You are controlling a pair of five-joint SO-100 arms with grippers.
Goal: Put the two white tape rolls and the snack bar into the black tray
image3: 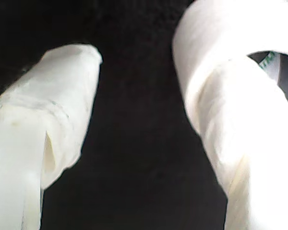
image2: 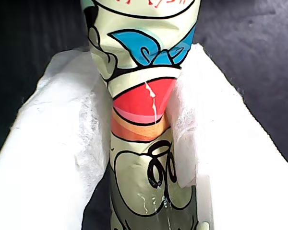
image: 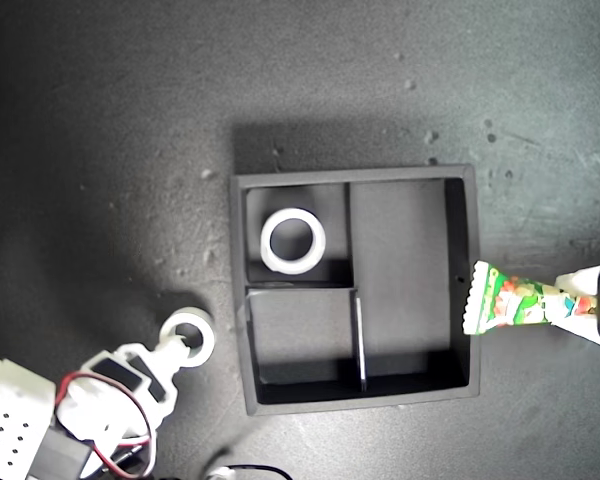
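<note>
The black tray sits mid-table in the exterior view. One white tape roll lies flat in its small upper-left compartment. The other white tape roll lies on the table off the tray's lower-left corner. My second gripper is open there, one fingertip in or at the roll's hole. In the second wrist view that roll is behind one finger, and the gap at my second gripper is empty. The snack bar hangs just outside the tray's right wall. My first gripper is shut on it. The packet is pinched in my first gripper.
The table is dark and speckled. The second arm's white body with red and black cables fills the exterior view's lower-left corner. The tray's lower-left small compartment and long right compartment hold nothing.
</note>
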